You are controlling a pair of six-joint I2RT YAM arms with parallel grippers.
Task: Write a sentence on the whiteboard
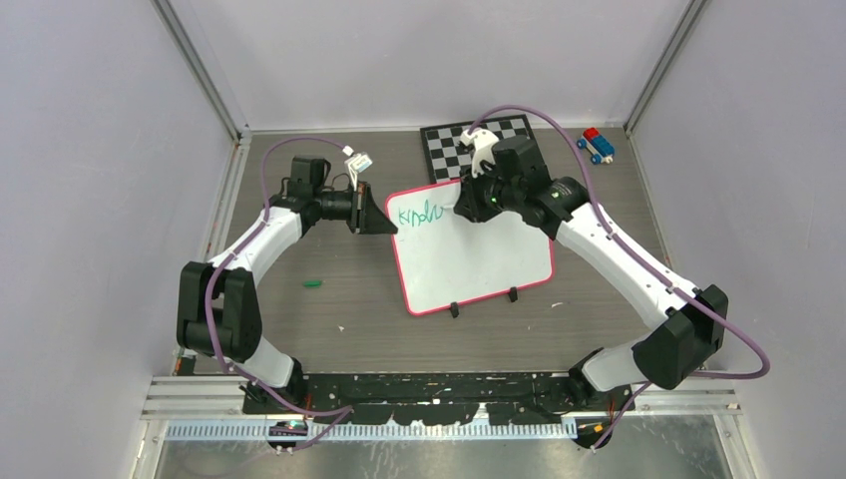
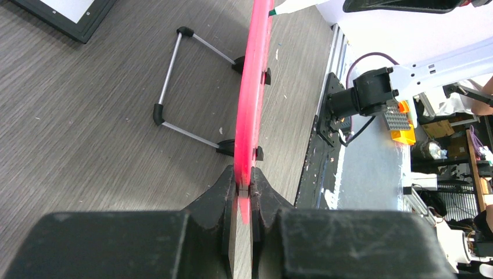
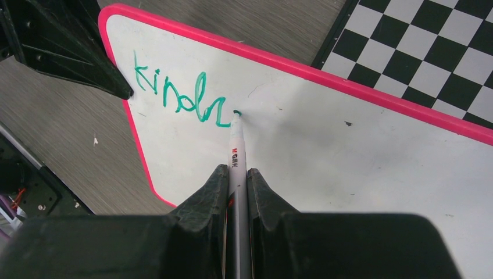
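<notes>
**Progress.** The whiteboard (image 1: 479,264) stands propped at a tilt on a wire stand (image 2: 174,81) (seen from the left wrist view). It is the reference for all places below. The sentence (image 3: 180,99) is barely begun: one run of green letters sits in the board's upper-left corner. The rest of the white face is bare, apart from a few small dark specks. Judged early in the task, with part of a first word down and everything after it left to write.

**Tools.**
- The right gripper (image 3: 235,174) has its jaws closed tight on a marker (image 3: 237,148), held by the barrel. The marker tip touches the board right at the end of the last green stroke (a fresh dot shows there).
- The left gripper (image 2: 244,181) pinches the board's pink frame at the left edge, beside the first letter. Its jaws are nearly together with only the frame between them. It appears to be steadying the board for writing.

**Readable writing.**
- The green lettering reads roughly "kindn". The final letter runs into a tail, so the reading is not firm.
- The marker barrel carries red print just ahead of the fingertips. It looks like "M&G", but the rest is too small to make out.

**Surroundings.**
- A chequered board (image 1: 449,140) lies just behind the whiteboard's far edge.
- Red and blue blocks (image 1: 597,145) sit well off beyond its far right corner.
- A small green piece (image 1: 313,284) lies apart to its left (possibly the marker cap, cannot confirm).
</notes>
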